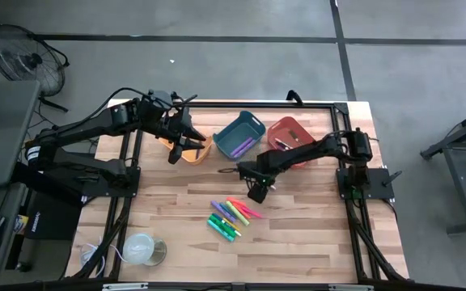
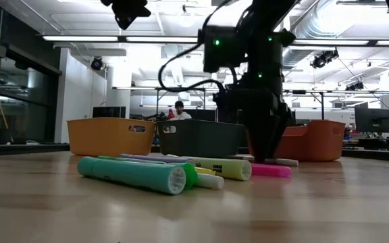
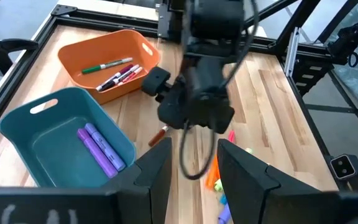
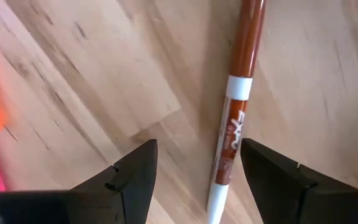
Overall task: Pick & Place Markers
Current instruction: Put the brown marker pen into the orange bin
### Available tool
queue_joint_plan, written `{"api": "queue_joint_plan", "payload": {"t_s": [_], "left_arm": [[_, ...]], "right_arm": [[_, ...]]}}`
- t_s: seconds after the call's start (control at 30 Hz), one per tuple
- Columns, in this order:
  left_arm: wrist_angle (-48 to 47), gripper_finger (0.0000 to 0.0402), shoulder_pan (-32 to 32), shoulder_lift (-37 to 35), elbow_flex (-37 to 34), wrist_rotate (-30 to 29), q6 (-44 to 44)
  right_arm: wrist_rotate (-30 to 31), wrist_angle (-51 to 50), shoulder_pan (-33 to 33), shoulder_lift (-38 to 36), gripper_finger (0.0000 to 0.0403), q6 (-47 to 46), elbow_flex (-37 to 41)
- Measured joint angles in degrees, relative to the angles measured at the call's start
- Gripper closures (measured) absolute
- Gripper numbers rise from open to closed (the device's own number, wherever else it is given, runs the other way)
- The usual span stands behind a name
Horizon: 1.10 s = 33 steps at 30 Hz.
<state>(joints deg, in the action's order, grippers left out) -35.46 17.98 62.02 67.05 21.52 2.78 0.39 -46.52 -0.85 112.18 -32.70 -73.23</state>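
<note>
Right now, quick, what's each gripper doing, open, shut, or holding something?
Left gripper: open, empty, above the bins.
Right gripper: open, empty, low over the thin brown-and-white marker on the table.

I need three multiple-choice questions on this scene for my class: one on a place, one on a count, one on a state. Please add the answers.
1. Where does the blue bin stand?
A. Between the orange bin and the red bin
B. Alone at the table's front edge
C. Stacked inside another bin

2. How many purple markers lie in the blue bin?
A. None
B. Two
C. Five

3. What is the state of the right hand?
A. Shut on a green marker
B. Shut and empty
C. Open over a red-brown marker

Answers:
1 A, the high view shows the three bins in a row with blue in the middle.
2 B, the left wrist view shows two side by side.
3 C, its fingers stand apart with the marker lying on the wood between them.
</note>
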Motion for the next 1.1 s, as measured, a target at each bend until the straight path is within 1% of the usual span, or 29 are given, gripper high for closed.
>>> {"api": "queue_joint_plan", "payload": {"t_s": [0.13, 0.4, 0.57, 0.73, 0.83, 0.97, 1.1], "left_arm": [[-1.33, 0.0276, 0.0, 0.0, 0.0, -0.02, 0.54], [-2.42, 0.0276, 0.0, -0.02, 0.0, 0.0, 1.59], [-2.44, 0.0276, -0.01, -0.02, 0.0, 0.02, 1.71], [-2.43, 0.0276, 0.0, -0.02, 0.0, -0.02, 1.71], [-2.43, 0.0276, -0.01, -0.02, 0.0, -0.02, 1.71], [-2.43, 0.0276, 0.0, -0.02, 0.0, -0.04, 1.71], [-2.43, 0.0276, -0.01, -0.02, 0.0, -0.22, 1.71]], "right_arm": [[0.6, 1.02, -1.43, 0.15, 0.0182, -2.28, 0.0], [-2.28, 0.76, -0.91, 2.79, 0.0184, -4.59, -0.35], [-2.01, 0.82, -0.69, 3.56, 0.0201, -4.78, -0.32], [-1.95, 0.59, -0.8, 3.63, 0.0229, -4.56, -0.26], [-1.58, 0.43, -0.8, 3.67, 0.0253, -4.75, -0.2], [-1.17, 0.28, -0.78, 3.69, 0.0293, -4.59, -0.13], [-1.0, 0.25, -0.75, 3.69, 0.0345, -4.21, -0.09]]}}
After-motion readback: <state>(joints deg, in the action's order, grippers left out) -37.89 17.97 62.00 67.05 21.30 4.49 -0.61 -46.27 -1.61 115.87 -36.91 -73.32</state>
